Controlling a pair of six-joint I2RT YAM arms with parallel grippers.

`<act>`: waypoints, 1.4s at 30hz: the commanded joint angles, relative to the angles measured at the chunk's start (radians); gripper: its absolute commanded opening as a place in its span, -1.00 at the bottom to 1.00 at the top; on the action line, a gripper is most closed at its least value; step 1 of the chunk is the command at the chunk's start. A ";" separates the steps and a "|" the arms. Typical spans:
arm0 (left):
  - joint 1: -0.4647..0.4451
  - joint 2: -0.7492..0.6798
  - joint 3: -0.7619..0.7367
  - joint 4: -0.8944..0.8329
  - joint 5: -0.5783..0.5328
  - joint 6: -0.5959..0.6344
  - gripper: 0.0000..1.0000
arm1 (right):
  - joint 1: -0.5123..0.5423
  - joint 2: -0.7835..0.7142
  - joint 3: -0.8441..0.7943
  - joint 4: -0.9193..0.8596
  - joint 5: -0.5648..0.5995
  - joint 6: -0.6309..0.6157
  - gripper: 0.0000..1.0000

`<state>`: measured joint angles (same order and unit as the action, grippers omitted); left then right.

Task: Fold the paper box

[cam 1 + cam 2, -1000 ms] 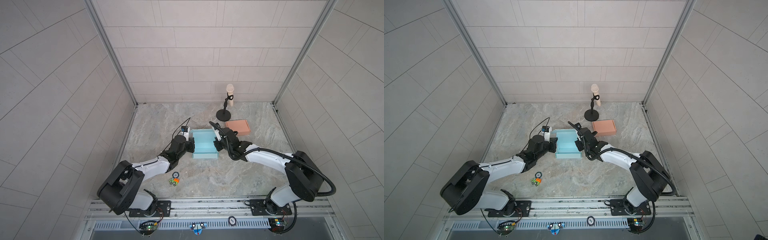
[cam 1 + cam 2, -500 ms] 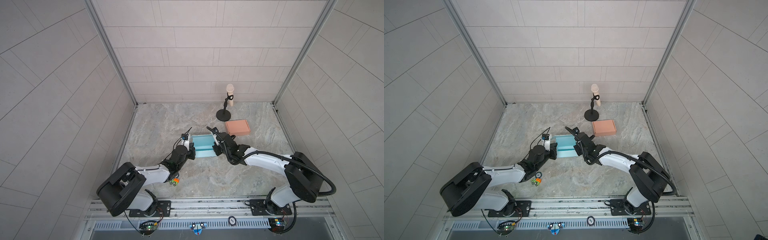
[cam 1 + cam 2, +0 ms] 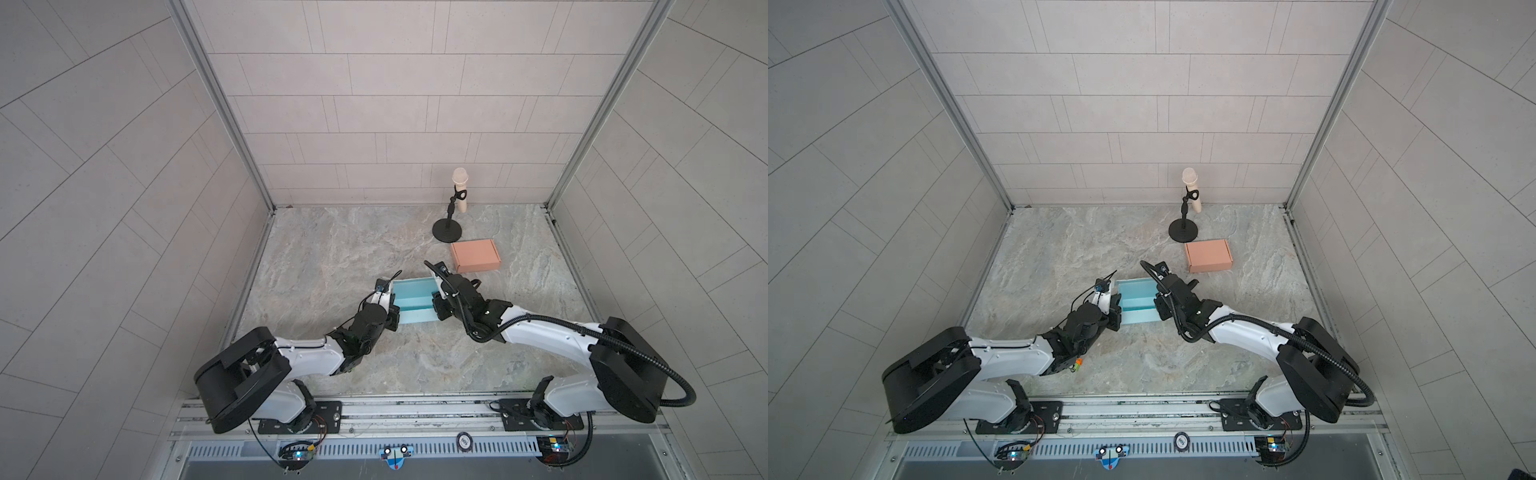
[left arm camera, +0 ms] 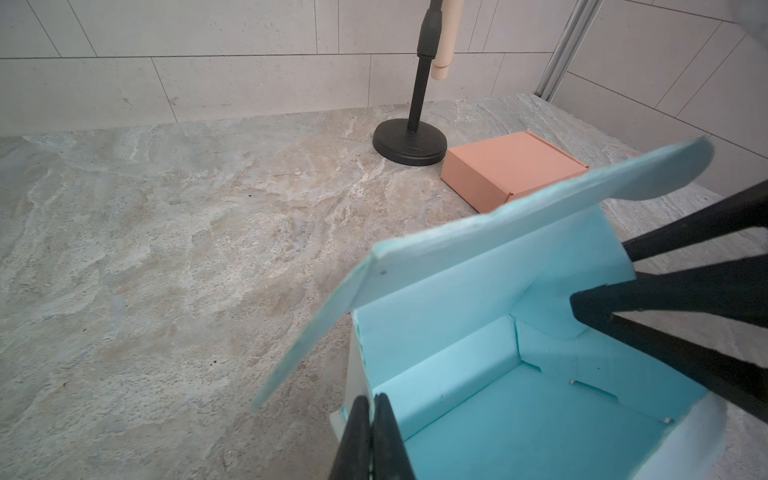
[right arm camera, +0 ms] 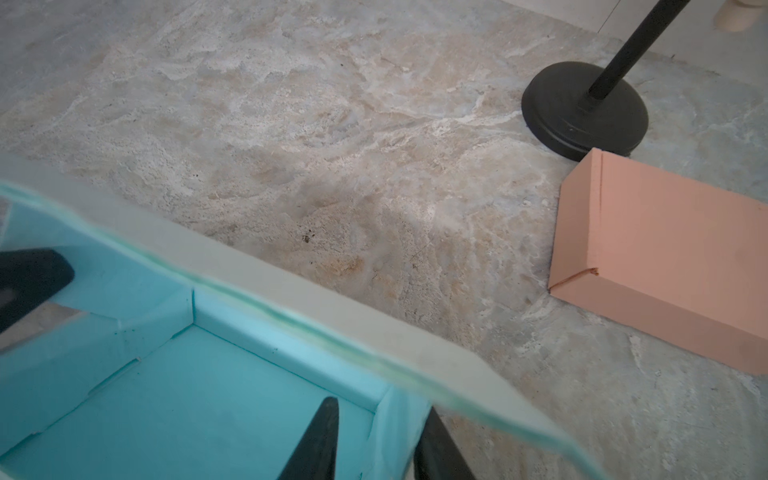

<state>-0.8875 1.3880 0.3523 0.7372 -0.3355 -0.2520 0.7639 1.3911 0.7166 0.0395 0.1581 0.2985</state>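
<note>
Tabletop (image 3: pixel 332 257) open left of blue box (image 3: pixel 413 307); pink box (image 3: pixel 475 255), mic stand (image 3: pixel 448 230) obstruct right-rear.

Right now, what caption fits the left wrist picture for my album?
Left gripper pinching a half-folded turquoise paper box, with a closed salmon cardboard box beyond.

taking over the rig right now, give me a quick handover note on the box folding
Left gripper: shut on a side wall of the teal box.
Right gripper: open, straddling the opposite wall.
The box sits mid-table between the arms. A closed peach box lies behind it, apart.
Done: the base walls stand up.
Left: the lid is part raised, not closed. Bring it down and tuck it in.
</note>
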 commanded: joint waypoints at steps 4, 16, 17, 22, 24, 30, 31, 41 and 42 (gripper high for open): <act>-0.061 0.036 -0.019 -0.097 -0.052 0.039 -0.89 | 0.014 -0.119 -0.066 -0.025 -0.020 0.065 -0.01; -0.126 0.049 0.000 -0.133 -0.150 0.060 -0.85 | 0.014 -0.547 -0.149 -0.153 -0.055 0.036 0.48; -0.133 0.049 0.001 -0.138 -0.161 0.061 -0.84 | 0.015 -0.563 -0.139 -0.164 -0.011 0.043 0.51; -0.184 0.064 0.022 -0.168 -0.221 0.076 -0.82 | -0.076 -0.510 -0.104 -0.188 0.004 0.097 0.56; -0.211 0.071 0.034 -0.183 -0.252 0.089 -0.81 | -0.111 -0.462 -0.103 -0.177 -0.048 0.134 0.53; -0.263 0.096 0.059 -0.211 -0.300 0.101 -0.79 | -0.111 -0.354 0.002 -0.170 -0.103 0.163 0.49; -0.267 0.097 0.062 -0.214 -0.301 0.105 -0.77 | -0.110 -0.338 0.006 -0.177 -0.105 0.163 0.47; -0.275 -0.007 0.081 -0.348 -0.124 0.060 0.15 | -0.090 -0.290 -0.092 -0.107 -0.101 0.206 0.45; -0.281 -0.030 0.083 -0.375 -0.118 0.048 0.30 | -0.090 -0.286 -0.091 -0.102 -0.104 0.207 0.45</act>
<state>-1.1561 1.4136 0.4057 0.4515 -0.5228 -0.1696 0.6697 1.1019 0.6292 -0.1009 0.0505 0.4767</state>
